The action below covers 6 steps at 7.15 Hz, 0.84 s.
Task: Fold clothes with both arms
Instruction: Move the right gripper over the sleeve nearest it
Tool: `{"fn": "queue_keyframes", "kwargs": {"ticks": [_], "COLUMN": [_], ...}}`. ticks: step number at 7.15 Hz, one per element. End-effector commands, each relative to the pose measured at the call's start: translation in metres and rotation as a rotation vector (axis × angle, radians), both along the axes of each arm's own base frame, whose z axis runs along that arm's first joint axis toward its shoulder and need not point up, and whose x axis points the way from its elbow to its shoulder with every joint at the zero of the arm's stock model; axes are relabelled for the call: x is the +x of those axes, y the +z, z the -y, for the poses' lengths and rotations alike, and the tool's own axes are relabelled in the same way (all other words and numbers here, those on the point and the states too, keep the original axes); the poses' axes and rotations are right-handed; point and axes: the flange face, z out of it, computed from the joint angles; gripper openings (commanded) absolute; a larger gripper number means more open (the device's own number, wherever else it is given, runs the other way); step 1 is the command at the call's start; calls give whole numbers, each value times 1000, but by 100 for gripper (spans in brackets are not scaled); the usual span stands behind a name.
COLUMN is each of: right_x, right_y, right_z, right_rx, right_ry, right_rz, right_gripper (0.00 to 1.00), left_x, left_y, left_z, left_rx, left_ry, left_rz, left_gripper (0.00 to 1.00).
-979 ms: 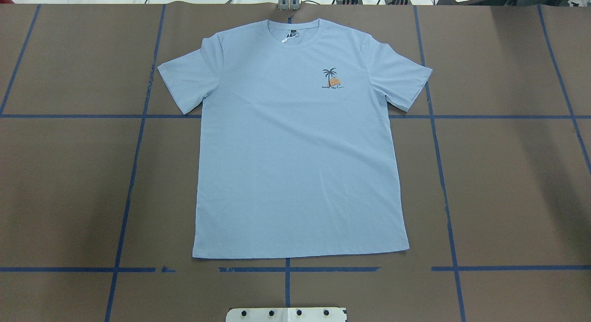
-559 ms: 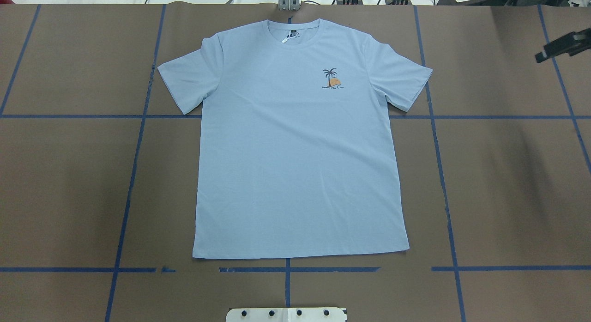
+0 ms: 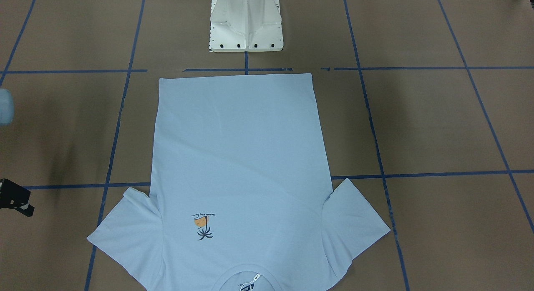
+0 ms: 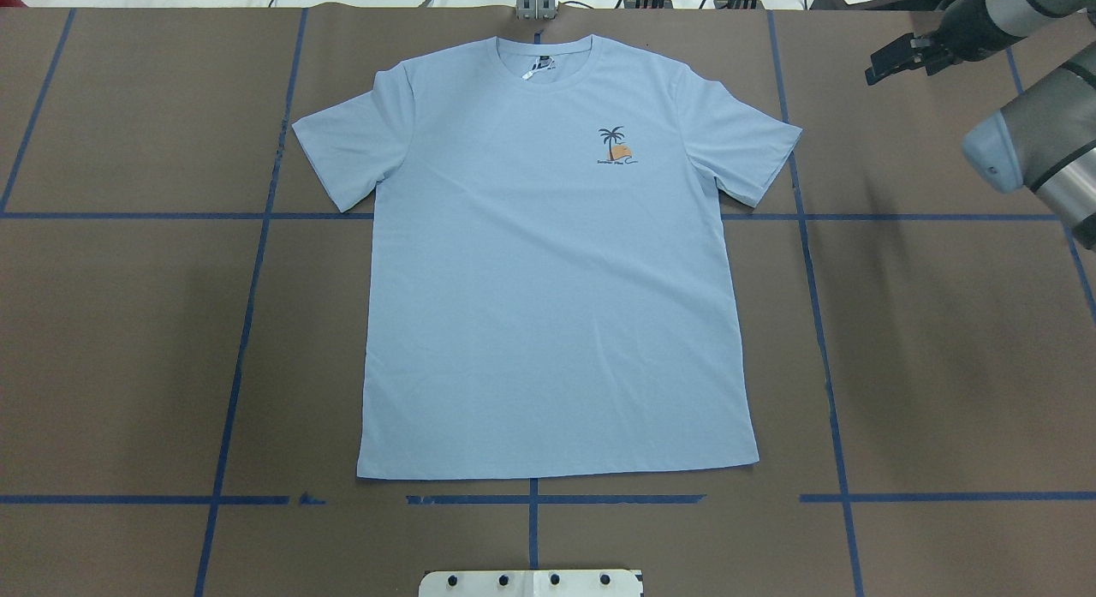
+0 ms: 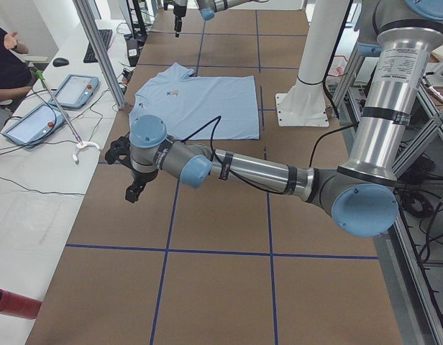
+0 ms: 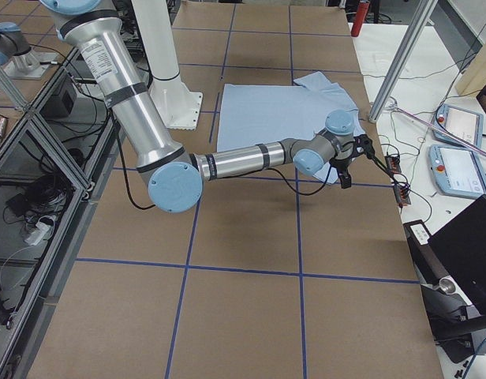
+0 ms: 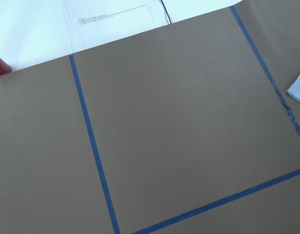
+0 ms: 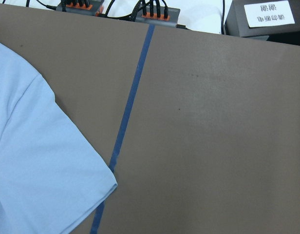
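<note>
The pale blue T-shirt (image 4: 548, 280) lies flat and face up in the middle of the brown table, collar at the far edge. Its palm print (image 4: 615, 146) and neck label (image 4: 531, 73) both show. My right gripper (image 4: 890, 62) hovers above the table, off to the right of the shirt's right sleeve (image 4: 753, 152) and apart from it. Its jaws are too small and dark to read. The right wrist view holds that sleeve (image 8: 38, 161) and no fingers. My left gripper (image 5: 135, 188) shows only in the exterior left view, over bare table short of the shirt (image 5: 200, 100).
Blue tape lines (image 4: 257, 263) grid the table. The white pedestal base (image 3: 246, 24) stands at the near edge by the shirt's hem. Cable hubs (image 8: 155, 12) line the far edge. A side bench carries teach pendants (image 5: 78, 90), with a person's arm (image 5: 6, 57) beside it.
My right arm has come in from the overhead view's right edge, and its gripper has moved left towards the shirt's sleeve. The shirt has not moved.
</note>
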Motion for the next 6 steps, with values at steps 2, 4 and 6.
{"fn": "queue_keyframes", "kwargs": {"ticks": [2,4,6], "right_x": [-67,-83,-104], "right_y": [2,13,25], "right_z": [24,24,21], "right_rx": [-31,-58,-89], "right_ry": [19,0,-27], "right_rz": [24,15,-1], "right_gripper": [100,98,94], "left_x": [7,7,7], "left_y": [5,6,3], "left_z": [2,2,2], "left_rx": [-5,-8,-2], "left_ry": [4,4,5], "left_rz": [-6,-8,-10], "left_gripper": [100,100,100]}}
